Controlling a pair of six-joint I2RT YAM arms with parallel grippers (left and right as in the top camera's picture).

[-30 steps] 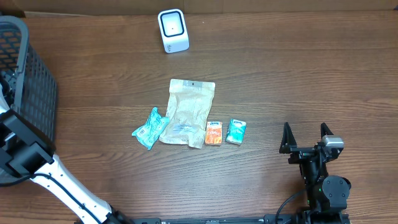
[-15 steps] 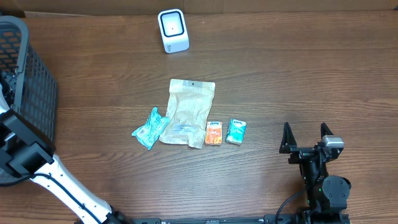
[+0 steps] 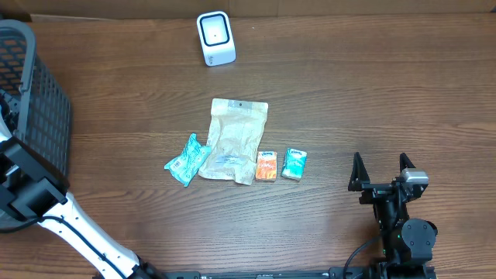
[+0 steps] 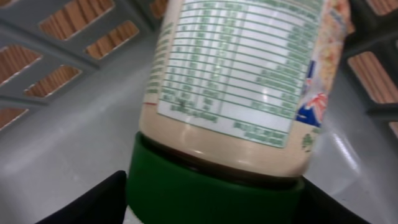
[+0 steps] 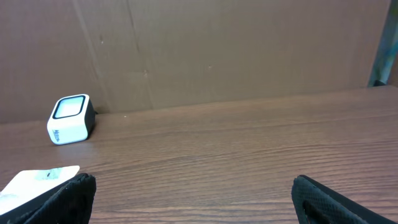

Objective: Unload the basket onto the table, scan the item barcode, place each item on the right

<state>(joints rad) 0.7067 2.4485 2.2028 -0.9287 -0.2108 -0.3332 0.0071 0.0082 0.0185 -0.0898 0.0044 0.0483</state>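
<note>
In the left wrist view a bottle [image 4: 236, 74] with a cream body, a printed nutrition label and a green cap [image 4: 211, 186] lies inside the grey basket [image 4: 74, 37]. My left gripper [image 4: 212, 190] has its black fingers [image 4: 93, 202] on either side of the cap, very close to it; I cannot tell whether they press on it. No barcode shows on the visible label. The white scanner [image 3: 215, 38] stands at the back of the table and also shows as the scanner [image 5: 70, 118]. My right gripper [image 3: 380, 167] rests open and empty at the front right.
The basket [image 3: 31, 93] stands at the table's left edge, with the left arm [image 3: 31, 194] reaching into it. Mid-table lie a kraft pouch [image 3: 235, 139], a teal packet [image 3: 186, 160], an orange pack [image 3: 266, 165] and a small teal pack [image 3: 294, 163]. A cardboard wall [image 5: 249, 50] backs the table.
</note>
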